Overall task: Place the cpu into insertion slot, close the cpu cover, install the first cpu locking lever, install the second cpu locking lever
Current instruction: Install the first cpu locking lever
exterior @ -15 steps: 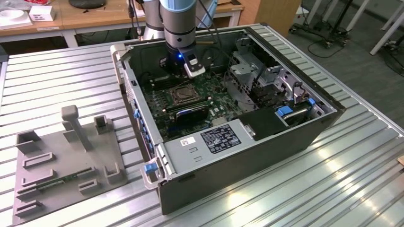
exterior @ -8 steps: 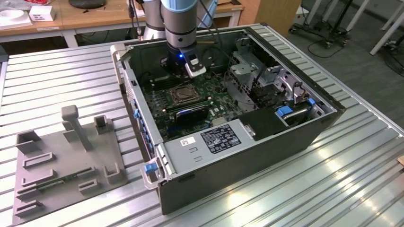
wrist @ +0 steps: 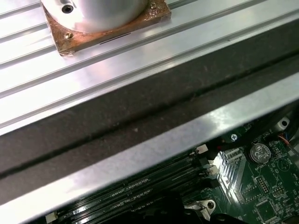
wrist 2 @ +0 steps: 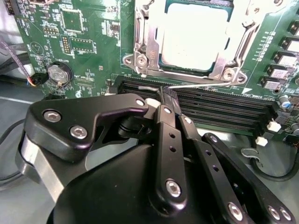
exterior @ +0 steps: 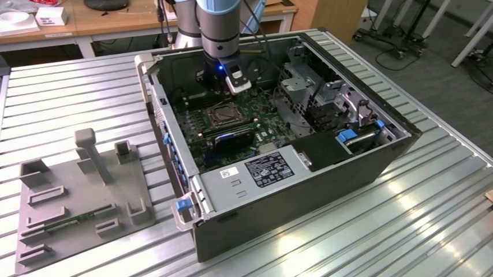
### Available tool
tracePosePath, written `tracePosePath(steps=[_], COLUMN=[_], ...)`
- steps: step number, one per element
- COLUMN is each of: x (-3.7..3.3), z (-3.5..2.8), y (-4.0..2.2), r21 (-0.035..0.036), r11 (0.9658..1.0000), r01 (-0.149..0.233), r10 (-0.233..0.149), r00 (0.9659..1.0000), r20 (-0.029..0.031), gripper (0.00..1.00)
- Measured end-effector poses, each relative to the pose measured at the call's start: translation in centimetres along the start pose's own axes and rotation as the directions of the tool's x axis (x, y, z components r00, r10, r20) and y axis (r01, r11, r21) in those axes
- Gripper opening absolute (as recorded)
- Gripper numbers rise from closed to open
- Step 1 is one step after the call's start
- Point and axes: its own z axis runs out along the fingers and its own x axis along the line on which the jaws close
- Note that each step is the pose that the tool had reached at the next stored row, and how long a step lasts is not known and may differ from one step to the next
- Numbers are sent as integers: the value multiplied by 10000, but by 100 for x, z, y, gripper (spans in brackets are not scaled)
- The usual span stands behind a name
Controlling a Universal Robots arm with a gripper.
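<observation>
Fingers [wrist 2: 167, 95] pinched on thin locking lever [wrist 2: 201, 85] | cpu [wrist 2: 194, 35] seated in insertion slot [wrist 2: 145, 44] just beyond

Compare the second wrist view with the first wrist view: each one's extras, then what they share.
Second wrist view: the flat grey square cpu in the silver-rimmed insertion slot, the black gripper by a thin wire lever. First wrist view: the ribbed aluminium table, a copper-coloured square plate. Both: the green motherboard, long black memory slots, round coin battery.

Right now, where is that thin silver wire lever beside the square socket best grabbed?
Probably the thin silver wire lever's end nearest the gripper, pinched across from above: it lies low between the socket's silver rim and black memory slots.
</observation>
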Motion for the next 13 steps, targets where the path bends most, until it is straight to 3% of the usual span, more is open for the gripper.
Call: tracePosePath(steps=[13], x=[6], z=[33], y=[2], r21=[5], r11=[10000], r01=[-4], r10=[4], r00=[10000], r20=[3], gripper=[11])
